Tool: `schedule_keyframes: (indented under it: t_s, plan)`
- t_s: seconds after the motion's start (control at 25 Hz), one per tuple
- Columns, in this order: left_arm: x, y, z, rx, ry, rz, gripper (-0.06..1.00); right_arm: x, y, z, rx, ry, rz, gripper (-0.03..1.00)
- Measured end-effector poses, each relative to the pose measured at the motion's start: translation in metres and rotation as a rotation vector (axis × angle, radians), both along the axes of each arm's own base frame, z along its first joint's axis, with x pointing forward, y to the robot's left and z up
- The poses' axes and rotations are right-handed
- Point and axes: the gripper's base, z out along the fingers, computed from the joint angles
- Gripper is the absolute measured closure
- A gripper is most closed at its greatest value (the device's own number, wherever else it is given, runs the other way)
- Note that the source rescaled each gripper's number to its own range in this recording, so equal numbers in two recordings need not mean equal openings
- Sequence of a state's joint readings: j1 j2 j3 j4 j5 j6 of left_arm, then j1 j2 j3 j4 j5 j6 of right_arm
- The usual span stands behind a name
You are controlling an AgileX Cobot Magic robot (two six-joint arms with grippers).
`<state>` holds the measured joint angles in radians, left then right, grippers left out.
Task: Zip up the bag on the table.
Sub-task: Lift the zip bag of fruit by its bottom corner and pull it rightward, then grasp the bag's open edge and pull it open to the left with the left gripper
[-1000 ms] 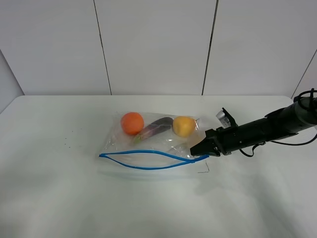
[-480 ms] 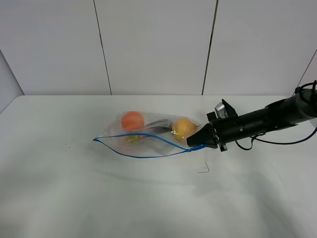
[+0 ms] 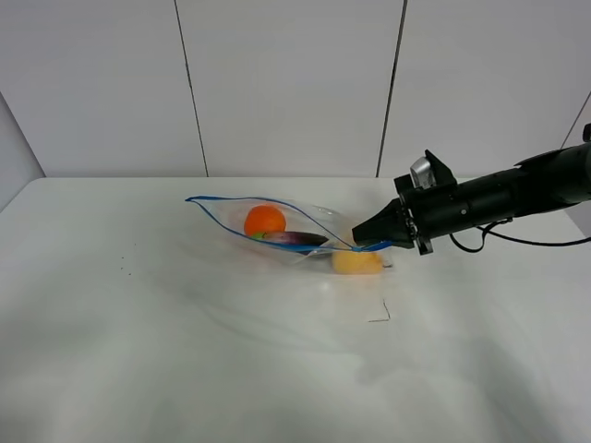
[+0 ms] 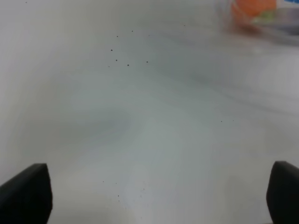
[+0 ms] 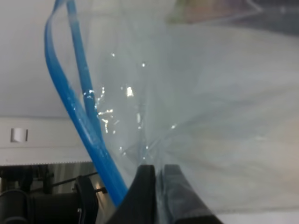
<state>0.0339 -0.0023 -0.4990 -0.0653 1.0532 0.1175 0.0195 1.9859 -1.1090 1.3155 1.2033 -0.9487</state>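
Note:
The clear bag (image 3: 277, 226) with a blue zipper strip (image 3: 231, 208) lies on the white table (image 3: 138, 351), its mouth gaping open. An orange (image 3: 265, 220), a purple eggplant (image 3: 295, 239) and a yellow fruit (image 3: 355, 262) show inside. My right gripper (image 3: 374, 245) is shut on the bag's right end by the zipper and holds that end raised. The right wrist view shows its fingers (image 5: 145, 186) pinching the plastic (image 5: 196, 116) beside the blue strip (image 5: 79, 121). My left gripper (image 4: 154, 200) is open over bare table, far from the bag; the orange (image 4: 252, 9) shows blurred.
A small dark mark (image 3: 379, 316) lies on the table in front of the bag's right end. Tiny dark specks (image 3: 125, 269) dot the table at the left. A white panelled wall (image 3: 286, 83) stands behind the table.
My right gripper has risen with the bag's right end. The bag's open mouth has swung up and toward the far side, and the yellow fruit has slid down near the gripper.

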Motion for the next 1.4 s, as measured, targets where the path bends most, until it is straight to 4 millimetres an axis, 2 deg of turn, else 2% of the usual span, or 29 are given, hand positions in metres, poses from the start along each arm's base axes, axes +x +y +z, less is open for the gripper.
schedule_keyframes:
  t_s: [0.16,0.28,0.4,0.48,0.64,0.8,0.96,1.08,1.24,1.4]
  plan:
    - [0.000,-0.001,0.000,-0.028,-0.003,-0.001,-0.06,-0.001,0.000,0.000,-0.007,0.003,0.006,0.97]
    - [0.004,-0.010,0.005,-0.131,-0.010,-0.061,-0.06,-0.001,0.000,0.000,-0.013,0.004,0.011,0.97]
    - [0.020,-0.024,0.011,-0.245,0.056,-0.180,-0.06,-0.002,-0.001,-0.001,-0.022,0.003,0.021,0.97]
    - [0.036,-0.029,0.012,-0.261,0.114,-0.253,-0.06,-0.003,-0.001,-0.002,-0.032,0.003,0.030,0.97]
    - [0.068,-0.030,0.022,-0.172,0.151,-0.329,-0.03,-0.003,-0.001,-0.002,-0.036,0.007,0.032,0.97]
    - [0.096,-0.028,0.051,-0.095,0.086,-0.355,-0.02,-0.003,-0.001,-0.002,-0.035,0.010,0.031,0.97]
    - [0.122,-0.035,0.084,0.004,0.045,-0.442,-0.01,-0.003,-0.001,-0.002,-0.035,0.010,0.031,0.97]
    - [0.144,-0.042,0.098,0.106,0.059,-0.487,-0.01,-0.003,-0.001,-0.002,-0.036,0.012,0.028,0.97]
    - [0.173,-0.068,0.098,0.233,0.084,-0.576,-0.01,-0.003,-0.001,-0.002,-0.038,0.018,0.022,0.97]
    - [0.189,-0.117,0.074,0.494,0.106,-0.728,-0.01,-0.003,-0.001,-0.002,-0.038,0.025,0.018,0.97]
